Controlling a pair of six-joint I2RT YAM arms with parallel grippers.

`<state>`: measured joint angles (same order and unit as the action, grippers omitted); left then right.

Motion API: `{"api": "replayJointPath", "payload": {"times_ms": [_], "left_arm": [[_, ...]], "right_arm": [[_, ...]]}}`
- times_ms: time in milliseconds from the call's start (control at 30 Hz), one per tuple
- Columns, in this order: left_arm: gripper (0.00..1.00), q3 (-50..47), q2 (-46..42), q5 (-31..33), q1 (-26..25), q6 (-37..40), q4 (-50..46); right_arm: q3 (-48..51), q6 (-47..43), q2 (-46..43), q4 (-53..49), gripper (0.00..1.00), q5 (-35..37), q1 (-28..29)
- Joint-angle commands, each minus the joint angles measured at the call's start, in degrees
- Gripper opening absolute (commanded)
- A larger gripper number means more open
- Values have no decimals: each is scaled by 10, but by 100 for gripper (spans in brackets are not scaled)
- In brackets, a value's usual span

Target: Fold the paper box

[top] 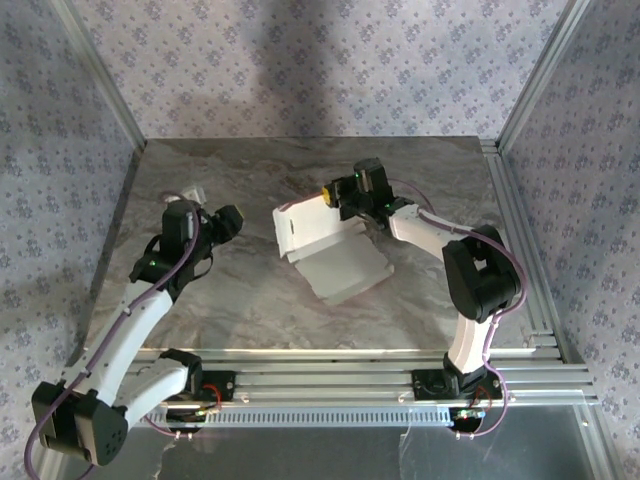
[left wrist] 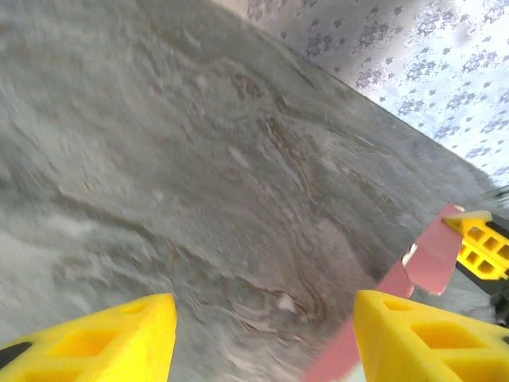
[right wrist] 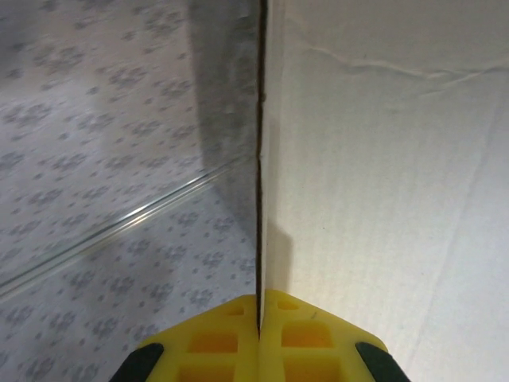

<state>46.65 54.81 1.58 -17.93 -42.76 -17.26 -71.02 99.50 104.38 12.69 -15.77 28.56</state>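
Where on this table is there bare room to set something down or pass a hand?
Free: the near strip of table between the paper box and the near edge, and the far strip along the back wall. Crowded: the middle, where the right gripper pinches the box and the open left gripper hangs beside it.

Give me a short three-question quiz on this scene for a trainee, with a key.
1. True or false: the left fingers stand apart, not shut.
2. What pinches the paper box? A. the left fingers B. the right fingers C. nothing
3. Fill in: in the left wrist view, the box's visible face is ___ in colour.
Key: 1 true; 2 B; 3 pink-red.
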Motion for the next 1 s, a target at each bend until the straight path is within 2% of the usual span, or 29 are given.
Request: {"api": "replayJointPath", "payload": {"times_ms": [0,167,300,500,567,600,767,967], "left_arm": [[56,7,4,-53,3,-153,0],[53,116,88,-114,0,-245,-29],[50,211,160,-140,-31,-328,-95],[49,279,199,-122,-83,-425,-135],[47,299,207,-109,-90,-453,-178],[46,295,210,-115,-90,-466,-167],[46,317,253,-124,-94,-466,-140],[46,336,289,-126,-103,-451,-171]], "right_arm": [[-4,-32,4,71,0,-3,4],[14,-53,-15,45,0,-1,9],[17,-50,-20,40,0,4,11],[9,-56,-23,24,0,2,11],[6,-55,-23,18,0,2,11],[4,-56,-23,17,0,1,11],[-9,-55,-23,-1,0,-4,11],[-23,-54,-26,-25,0,-6,11]]}}
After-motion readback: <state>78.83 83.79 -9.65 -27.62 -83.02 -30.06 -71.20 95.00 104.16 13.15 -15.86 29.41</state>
